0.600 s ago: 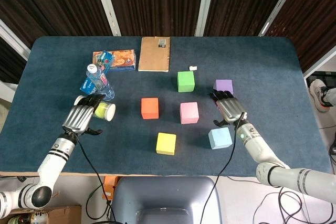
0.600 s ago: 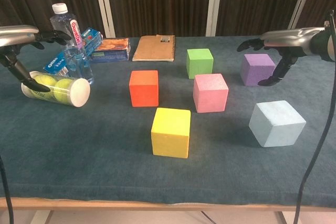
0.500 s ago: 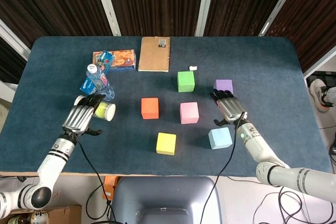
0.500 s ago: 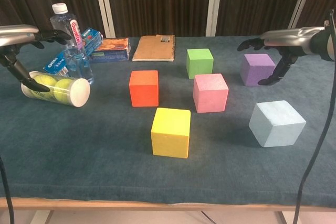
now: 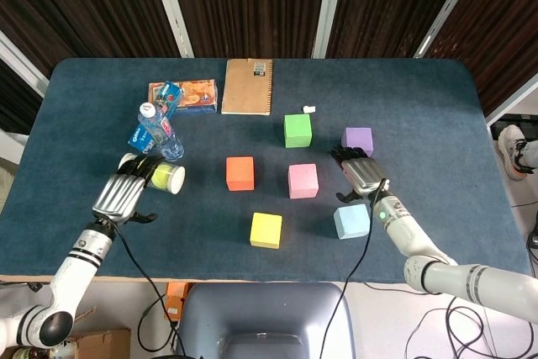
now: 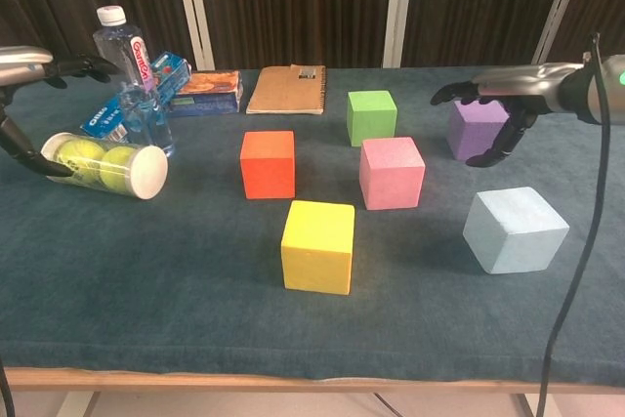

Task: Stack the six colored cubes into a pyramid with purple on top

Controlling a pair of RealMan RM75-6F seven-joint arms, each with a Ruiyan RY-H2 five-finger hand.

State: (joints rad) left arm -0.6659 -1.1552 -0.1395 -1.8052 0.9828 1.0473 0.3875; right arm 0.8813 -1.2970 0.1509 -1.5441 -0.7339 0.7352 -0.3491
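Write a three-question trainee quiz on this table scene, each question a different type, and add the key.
1. True or false: the purple cube already sits on top of another cube.
2. Multiple choice: in the head view, which cube lies nearest the right hand? A) orange cube B) light blue cube C) yellow cube
3. Fill in: the clear tube lying on its side near the left hand holds ____.

Key
1. False: all six cubes, including the green cube and pink cube, rest singly on the table.
2. B
3. Tennis balls
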